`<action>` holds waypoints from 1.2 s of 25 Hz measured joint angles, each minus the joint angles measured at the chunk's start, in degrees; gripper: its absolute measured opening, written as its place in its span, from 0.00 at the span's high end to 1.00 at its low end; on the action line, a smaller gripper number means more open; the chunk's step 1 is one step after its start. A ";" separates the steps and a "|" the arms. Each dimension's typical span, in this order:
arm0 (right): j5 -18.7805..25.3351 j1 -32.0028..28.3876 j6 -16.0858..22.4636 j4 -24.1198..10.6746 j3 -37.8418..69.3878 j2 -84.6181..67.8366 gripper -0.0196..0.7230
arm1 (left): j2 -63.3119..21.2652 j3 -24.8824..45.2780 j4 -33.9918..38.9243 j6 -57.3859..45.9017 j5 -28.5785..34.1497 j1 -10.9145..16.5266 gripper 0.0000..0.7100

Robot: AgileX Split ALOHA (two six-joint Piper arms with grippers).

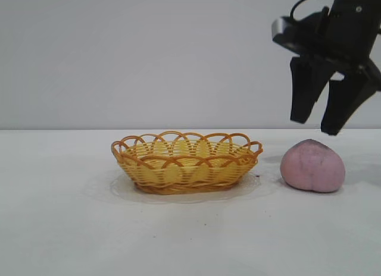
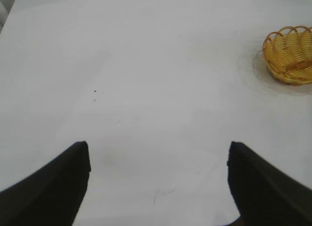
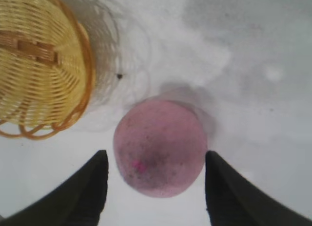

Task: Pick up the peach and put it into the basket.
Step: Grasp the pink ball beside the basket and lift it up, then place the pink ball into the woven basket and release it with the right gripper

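Exterior view is showing the right gripper point(image 1: 318, 126) hanging in the upper right of the frame, its two dark fingers point(image 1: 305, 91) spread apart and pointing down, with nothing between them. Directly below, at the right of the frame, the peach point(image 1: 313, 166) is sitting on the white surface point(image 1: 190, 240), and a gap is showing between the fingertips and the top of the fruit. The basket point(image 1: 186, 162) is standing upright in the middle of the frame, to the left of the peach and near it without touching; nothing is lying inside it.

Right wrist view is looking steeply down on the peach point(image 3: 161, 147), which is filling the lower middle of the frame between the two spread fingers point(image 3: 83, 192); neither finger is touching it. The basket point(image 3: 41, 65) is occupying the upper left of that frame, just beside the fruit.

Left wrist view is showing the left gripper point(image 2: 158, 187) with its fingers point(image 2: 53, 187) spread wide at the bottom corners of the frame, holding nothing, over the bare surface. The basket point(image 2: 290, 55) is appearing at the upper right edge there, well apart from those fingers.
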 joint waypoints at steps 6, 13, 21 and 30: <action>0.10 0.00 0.00 0.10 0.00 3.79 0.54 | 0.00 0.00 0.00 0.00 0.00 0.00 0.24; 3.17 0.00 0.00 -0.09 -0.95 4.48 0.89 | 0.00 0.00 0.00 0.00 0.00 0.00 0.24; 4.57 0.00 0.11 -1.87 -10.17 3.49 0.97 | 0.00 0.00 0.00 0.00 0.00 0.09 0.24; 5.13 4.69 0.11 4.97 -14.88 -1.35 0.97 | 0.00 0.00 0.00 0.00 0.00 0.09 0.24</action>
